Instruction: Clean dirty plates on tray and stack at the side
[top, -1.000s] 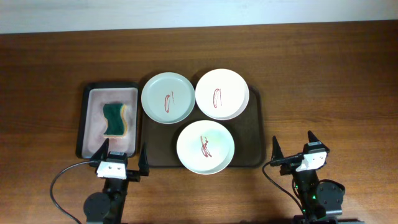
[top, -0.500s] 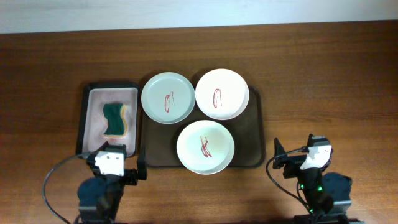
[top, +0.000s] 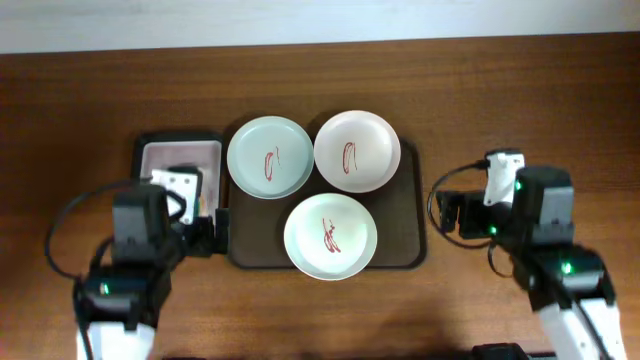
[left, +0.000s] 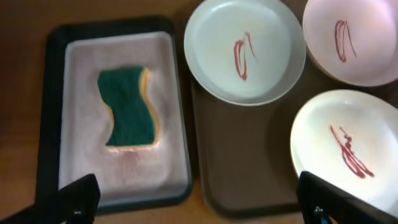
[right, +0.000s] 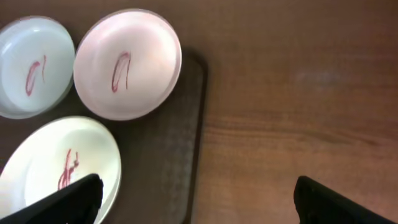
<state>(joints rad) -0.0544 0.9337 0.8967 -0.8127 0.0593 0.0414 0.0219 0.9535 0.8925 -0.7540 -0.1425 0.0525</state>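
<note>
Risk lies mostly with the sponge (left: 129, 109), left of the tray (left: 239, 155): my left end effector (left: 199, 204) hovers released near it, and a shallow pinch could drop it. My right end effector (right: 199, 199), also released, hangs right of the tray, where three dirty plates (top: 331, 236) sit crowded; nudging one could shove the others.

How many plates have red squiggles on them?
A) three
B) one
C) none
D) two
A: the pale green plate, the far white plate and the near white plate on the brown tray each carry a red smear.
</note>
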